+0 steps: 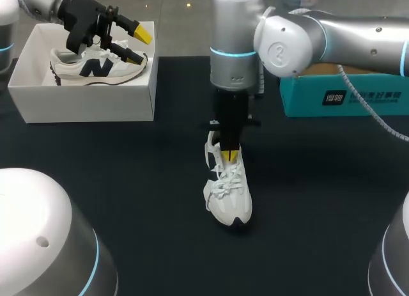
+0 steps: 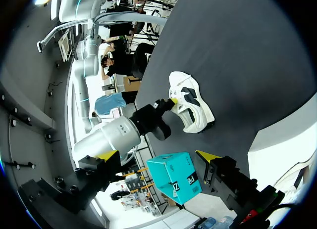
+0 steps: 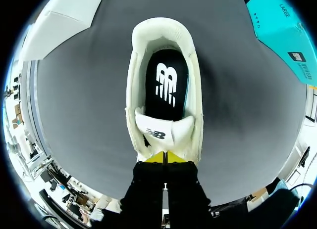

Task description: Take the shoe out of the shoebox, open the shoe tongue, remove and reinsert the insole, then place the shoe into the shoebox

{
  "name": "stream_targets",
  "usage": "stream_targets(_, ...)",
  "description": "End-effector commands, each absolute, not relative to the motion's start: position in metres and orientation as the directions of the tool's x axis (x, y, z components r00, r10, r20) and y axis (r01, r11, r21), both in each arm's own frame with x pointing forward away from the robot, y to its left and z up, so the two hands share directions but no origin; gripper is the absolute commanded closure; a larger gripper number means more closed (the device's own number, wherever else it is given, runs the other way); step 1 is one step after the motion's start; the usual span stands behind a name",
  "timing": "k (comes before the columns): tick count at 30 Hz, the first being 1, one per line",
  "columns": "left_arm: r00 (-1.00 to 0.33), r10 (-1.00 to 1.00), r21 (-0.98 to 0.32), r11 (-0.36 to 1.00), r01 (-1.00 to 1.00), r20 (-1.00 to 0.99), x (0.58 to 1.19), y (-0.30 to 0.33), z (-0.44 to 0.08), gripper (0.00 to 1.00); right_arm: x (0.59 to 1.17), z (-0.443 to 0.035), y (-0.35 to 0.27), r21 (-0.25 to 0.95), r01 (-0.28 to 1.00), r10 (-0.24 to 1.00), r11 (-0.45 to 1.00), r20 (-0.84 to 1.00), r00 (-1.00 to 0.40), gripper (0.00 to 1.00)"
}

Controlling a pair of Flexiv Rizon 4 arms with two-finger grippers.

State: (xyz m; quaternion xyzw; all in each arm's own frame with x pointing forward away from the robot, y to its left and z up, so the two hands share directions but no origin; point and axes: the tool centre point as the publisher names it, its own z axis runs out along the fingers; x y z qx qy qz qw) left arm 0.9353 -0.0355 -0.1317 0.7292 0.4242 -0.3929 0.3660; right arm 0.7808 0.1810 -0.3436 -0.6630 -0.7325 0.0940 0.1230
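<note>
Teal box [image 1: 345,94], black table [image 1: 128,181] beneath

the flat black counter [image 1: 128,181] holds a white lace-up shoe [image 1: 231,203] in the middle, an open white cardboard shoebox [image 1: 83,103] at the back left, and a teal cardboard box [image 1: 364,98] at the back right.

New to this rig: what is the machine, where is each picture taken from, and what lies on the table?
Two robot arms work at a table. One camera looks down from above; each round picture comes from a camera on one arm's wrist. The left arm holds its jaws open and empty over the boxed shoe in a white shoebox. The right arm points down at a loose shoe on the table, jaws closed together at its tongue. A teal box stands behind.
</note>
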Motion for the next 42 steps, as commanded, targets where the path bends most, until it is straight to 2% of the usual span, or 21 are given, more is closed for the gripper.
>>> stream_targets(1, 0.333, 0.333, 0.201, -0.373, 0.906, -0.882, 0.935, -0.035, -0.131, 0.0, 0.79, -0.348, 0.189, -0.321, 0.941, 0.994, 0.109, 0.047, -0.099, 1.0)
stream_targets(13, 0.333, 0.333, 0.201, -0.373, 0.906, -0.882, 0.935, -0.035, -0.131, 0.0, 0.778, -0.314, 0.184, -0.293, 0.951, 0.995, 0.1, 0.001, -0.104, 1.0)
stream_targets(24, 0.333, 0.333, 0.201, -0.373, 0.906, -0.882, 0.935, -0.035, -0.131, 0.0, 0.79, -0.345, 0.174, -0.297, 0.951, 0.996, 0.083, 0.016, -0.082, 1.0)
stream_targets(30, 0.333, 0.333, 0.201, -0.373, 0.906, -0.882, 0.935, -0.035, -0.131, 0.0, 0.793, -0.336, 0.178, -0.272, 0.958, 0.996, 0.093, 0.014, -0.093, 1.0)
stream_targets(33, 0.333, 0.333, 0.201, -0.373, 0.906, -0.882, 0.935, -0.035, -0.131, 0.0, 0.788, -0.316, 0.177, -0.211, 0.973, 0.995, 0.093, 0.003, -0.095, 1.0)
stream_targets(37, 0.333, 0.333, 0.201, -0.373, 0.906, -0.882, 0.935, -0.035, -0.131, 0.0, 0.792, -0.29, 0.18, 0.023, 0.958, 0.955, 0.285, 0.071, -0.286, 1.0)
stream_targets(38, 0.333, 0.333, 0.201, -0.373, 0.906, -0.882, 0.935, -0.035, -0.131, 0.0, 0.796, -0.284, 0.181, 0.129, 0.913, 0.907, 0.387, 0.124, -0.402, 1.0)
stream_targets(39, 0.333, 0.333, 0.201, -0.373, 0.906, -0.882, 0.935, -0.035, -0.131, 0.0, 0.799, -0.28, 0.183, 0.183, 0.871, 0.865, 0.456, 0.14, -0.482, 1.0)
stream_targets(40, 0.333, 0.333, 0.201, -0.373, 0.906, -0.882, 0.935, -0.035, -0.131, 0.0, 0.802, -0.278, 0.184, 0.208, 0.843, 0.842, 0.495, 0.125, -0.525, 1.0)
stream_targets(42, 0.333, 0.333, 0.201, -0.373, 0.906, -0.882, 0.935, -0.035, -0.131, 0.0, 0.804, -0.277, 0.182, 0.236, 0.852, 0.849, 0.468, 0.146, -0.507, 1.0)
